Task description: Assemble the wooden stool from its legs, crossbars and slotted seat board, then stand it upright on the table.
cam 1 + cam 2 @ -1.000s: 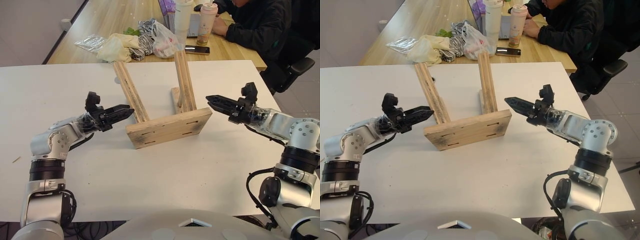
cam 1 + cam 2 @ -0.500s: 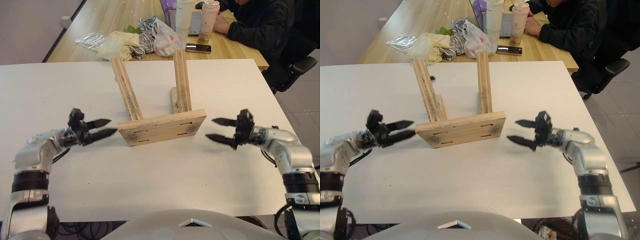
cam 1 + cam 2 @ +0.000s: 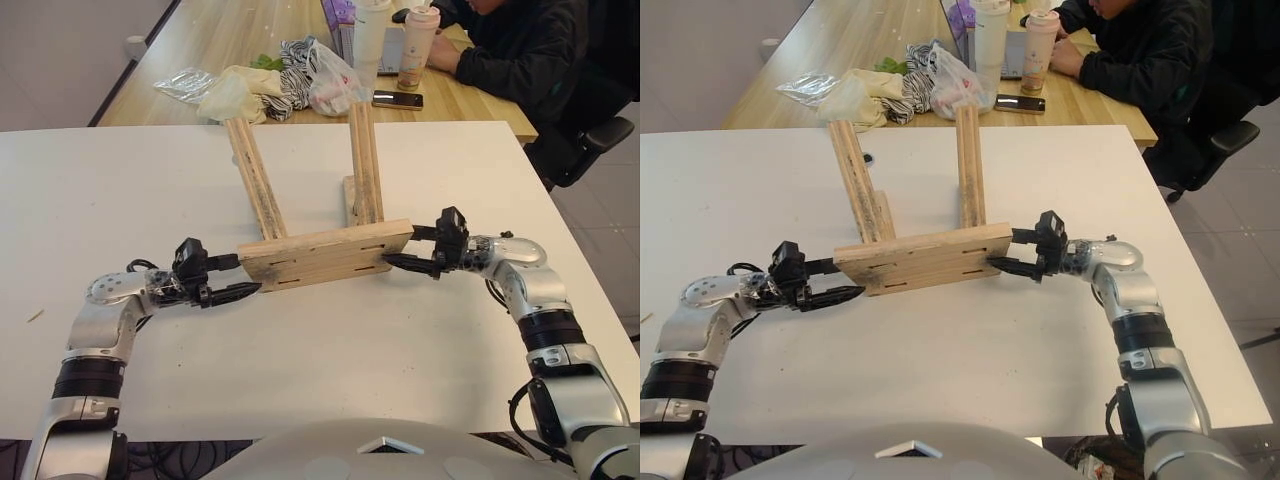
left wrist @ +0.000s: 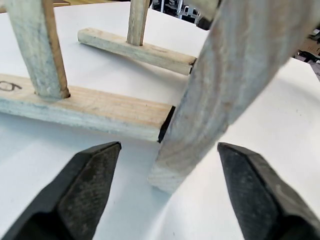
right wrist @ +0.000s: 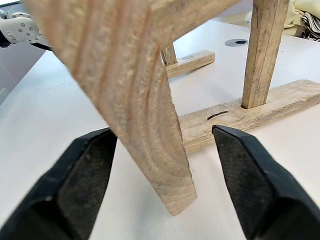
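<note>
The wooden stool lies on its side on the white table [image 3: 300,400]. Its slotted seat board [image 3: 325,255] stands on edge facing me, and two legs [image 3: 255,180] run away toward the far edge. My left gripper [image 3: 243,277] is open at the board's left end, a finger on each side of it without touching. My right gripper [image 3: 405,248] is open at the right end, straddling it the same way. In the left wrist view the board end [image 4: 235,75] stands between the fingers [image 4: 85,190], with a crossbar [image 4: 85,107] behind. The right wrist view has the board [image 5: 130,85] between its fingers [image 5: 80,175].
A wooden table [image 3: 200,40] stands behind the white one, with plastic bags and cloth [image 3: 285,85], cups [image 3: 415,45] and a phone [image 3: 397,99]. A person sits at its far right. White table surface lies free on both sides and in front of the stool.
Both grippers opened, dropped lower and moved inward from either side until they straddle the ends of the seat board. The head camera shifted slightly.
</note>
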Controlling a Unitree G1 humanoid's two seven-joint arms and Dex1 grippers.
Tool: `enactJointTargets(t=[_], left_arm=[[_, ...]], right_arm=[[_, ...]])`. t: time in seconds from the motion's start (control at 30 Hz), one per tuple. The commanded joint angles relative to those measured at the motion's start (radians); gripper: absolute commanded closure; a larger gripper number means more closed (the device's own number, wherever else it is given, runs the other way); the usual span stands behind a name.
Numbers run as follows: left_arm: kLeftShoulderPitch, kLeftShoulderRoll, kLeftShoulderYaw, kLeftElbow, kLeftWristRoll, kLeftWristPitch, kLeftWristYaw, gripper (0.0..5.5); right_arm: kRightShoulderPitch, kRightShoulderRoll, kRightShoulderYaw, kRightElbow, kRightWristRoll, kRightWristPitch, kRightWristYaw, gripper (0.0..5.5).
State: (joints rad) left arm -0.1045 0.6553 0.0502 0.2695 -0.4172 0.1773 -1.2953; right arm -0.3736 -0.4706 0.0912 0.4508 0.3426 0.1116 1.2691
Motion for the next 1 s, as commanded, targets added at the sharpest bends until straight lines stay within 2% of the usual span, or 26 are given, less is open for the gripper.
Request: enactJointTargets(t=[0.03, 0.2, 0.33, 0.47, 0.63, 0.77, 0.83, 1.0], left_arm=[[-0.029, -0.011, 0.017, -0.010, -0.016, 0.003, 0.013, 2.57], [-0.056, -0.016, 0.034, -0.055, -0.081, 0.078, 0.003, 3.46], [-0.111, -0.037, 0.104, -0.120, -0.216, 0.245, 0.055, 3.70], [-0.330, -0.103, 0.261, -0.148, -0.467, 0.495, 0.314, 3.82], [-0.602, -0.215, 0.340, -0.050, -0.542, 0.602, 0.692, 3.85], [-0.794, -0.295, 0.364, 0.155, -0.515, 0.679, 0.987, 3.85], [-0.870, -0.321, 0.365, 0.298, -0.473, 0.655, 1.054, 3.85], [-1.043, -0.349, 0.408, 0.664, -0.389, 0.485, 1.122, 3.85]], right_arm=[[-0.036, 0.017, 0.007, 0.035, -0.006, -0.003, 0.027, 2.71], [-0.046, 0.025, -0.021, 0.023, 0.040, 0.061, 0.069, 3.59], [-0.074, 0.065, -0.149, -0.052, 0.224, 0.283, 0.029, 3.61], [-0.173, 0.101, -0.315, -0.154, 0.471, 0.595, -0.191, 3.75], [-0.355, 0.195, -0.480, -0.119, 0.682, 0.819, -0.582, 3.99], [-0.508, 0.267, -0.575, 0.022, 0.718, 0.821, -0.872, 4.01], [-0.588, 0.291, -0.609, 0.138, 0.687, 0.757, -0.974, 4.01], [-0.761, 0.293, -0.645, 0.472, 0.572, 0.520, -1.078, 4.03]])
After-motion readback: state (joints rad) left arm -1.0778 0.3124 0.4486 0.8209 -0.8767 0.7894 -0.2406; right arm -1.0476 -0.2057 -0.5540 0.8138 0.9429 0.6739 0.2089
